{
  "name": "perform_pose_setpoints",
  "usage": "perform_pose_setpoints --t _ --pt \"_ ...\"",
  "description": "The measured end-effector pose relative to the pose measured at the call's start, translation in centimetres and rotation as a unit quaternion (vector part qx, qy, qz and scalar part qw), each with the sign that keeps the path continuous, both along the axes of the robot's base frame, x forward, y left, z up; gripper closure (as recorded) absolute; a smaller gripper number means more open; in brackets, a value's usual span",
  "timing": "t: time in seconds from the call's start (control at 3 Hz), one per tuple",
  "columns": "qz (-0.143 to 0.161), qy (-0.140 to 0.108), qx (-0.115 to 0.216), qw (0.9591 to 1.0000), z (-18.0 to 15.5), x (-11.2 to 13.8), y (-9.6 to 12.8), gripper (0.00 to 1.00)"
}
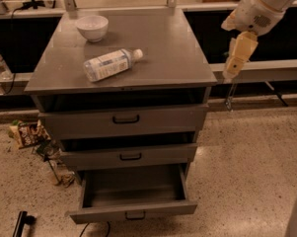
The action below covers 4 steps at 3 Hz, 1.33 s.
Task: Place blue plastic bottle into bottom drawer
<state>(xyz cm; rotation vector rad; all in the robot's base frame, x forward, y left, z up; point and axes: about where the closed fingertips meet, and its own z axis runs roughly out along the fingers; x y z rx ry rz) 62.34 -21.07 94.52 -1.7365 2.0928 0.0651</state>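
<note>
The grey cabinet's worktop (167, 48) stood above the bottom drawer (133, 212), which was pulled open at floor level. The gripper (231, 72) hung just off the worktop's right edge, touching nothing; how far it was open could not be told. The blue plastic bottle (108, 64) lay on its side left of centre, with a white bowl (92, 27) near the back-left corner. A glancing grasp could send the round bottle rolling off the front edge.

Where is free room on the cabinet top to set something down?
Cabinet top: bare right half, from the blue plastic bottle to the right edge. The bottom drawer is open, floor bare. Crowded: left side, by the bowl. The pincer hangs beyond the right edge.
</note>
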Motion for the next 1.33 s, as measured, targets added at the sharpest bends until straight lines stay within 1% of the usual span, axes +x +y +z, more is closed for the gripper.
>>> perform_pose_setpoints --t 0.33,0.67,1.0,1.33 --pt "0.045 0.003 0.016 0.9988 -0.7 1.5 2.3 0.00" --pt "0.124 0.005 0.027 0.9919 -1.1 3.2 6.5 0.00" --pt "0.212 -0.011 0.030 0.9767 -0.9 5.1 12.1 0.00" --pt "0.262 -0.025 0.045 0.9638 -1.3 6.9 16.5 0.00"
